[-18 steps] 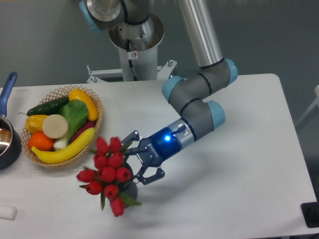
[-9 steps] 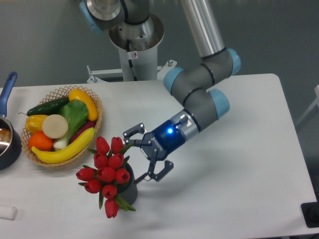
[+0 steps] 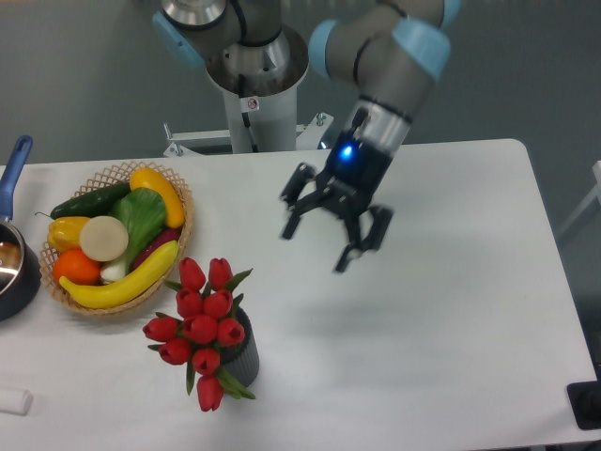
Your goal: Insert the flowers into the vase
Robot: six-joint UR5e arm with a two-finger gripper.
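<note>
The flowers (image 3: 201, 326), a bunch of red tulip buds with green leaves, stand with their stems inside the vase (image 3: 244, 355), a short dark grey ribbed cylinder near the table's front left. Most of the vase is covered by the blooms. My gripper (image 3: 316, 248) hangs open above the table's middle, up and to the right of the bunch, well apart from it, with nothing between its fingers.
A wicker basket (image 3: 180, 246) of fruit and vegetables sits at the left, just behind the flowers. A dark pan with a blue handle (image 3: 13, 169) lies at the far left edge. A small white object (image 3: 13, 401) rests at the front left corner.
The gripper has let go of the flowers, lifted and swung away to the upper right. The bunch stays upright in the vase.
</note>
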